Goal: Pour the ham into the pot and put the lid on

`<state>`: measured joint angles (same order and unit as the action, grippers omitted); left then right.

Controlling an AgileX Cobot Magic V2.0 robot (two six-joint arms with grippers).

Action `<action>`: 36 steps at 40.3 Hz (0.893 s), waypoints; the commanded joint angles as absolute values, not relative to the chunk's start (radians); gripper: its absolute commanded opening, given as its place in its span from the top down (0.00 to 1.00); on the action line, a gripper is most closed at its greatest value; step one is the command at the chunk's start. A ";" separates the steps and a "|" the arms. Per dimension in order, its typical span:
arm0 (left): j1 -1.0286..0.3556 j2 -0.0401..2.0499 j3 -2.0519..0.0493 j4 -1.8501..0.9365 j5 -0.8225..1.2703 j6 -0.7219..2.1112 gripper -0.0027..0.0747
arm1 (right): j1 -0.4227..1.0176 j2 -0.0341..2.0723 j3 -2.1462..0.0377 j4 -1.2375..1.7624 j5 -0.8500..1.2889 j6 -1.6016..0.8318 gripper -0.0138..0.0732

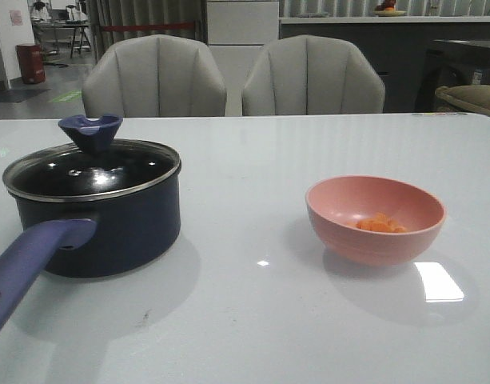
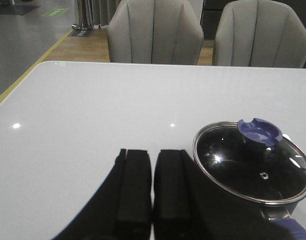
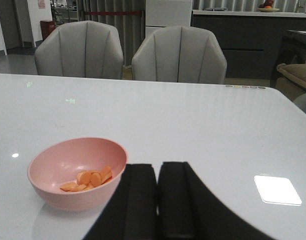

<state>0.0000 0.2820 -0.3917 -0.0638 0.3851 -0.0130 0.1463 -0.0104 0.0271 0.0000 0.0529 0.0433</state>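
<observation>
Inside pink bowl [image 1: 376, 218]: ham [image 1: 380, 224], thin orange oval slices.

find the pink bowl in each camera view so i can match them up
Front view: the round pink bowl sits right of centre on the white table, orange ham slices inside.
Left wrist view: not in it.
Right wrist view: the bowl is beside the shut right pincer.
Shared landmark: the two grey chairs beyond the table's far edge.
</observation>
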 commanded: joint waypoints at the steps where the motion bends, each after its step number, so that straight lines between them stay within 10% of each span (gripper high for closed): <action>1: -0.007 0.300 -0.430 -0.075 0.320 -0.016 0.80 | 0.146 -0.030 0.022 -0.008 -0.034 0.041 0.68; 16: -0.010 0.300 -0.432 -0.069 0.329 -0.016 0.18 | 0.146 -0.030 0.022 -0.008 -0.034 0.041 0.68; 36: -0.080 0.450 -0.533 -0.117 0.447 -0.016 0.18 | 0.146 -0.030 0.022 -0.008 -0.034 0.041 0.68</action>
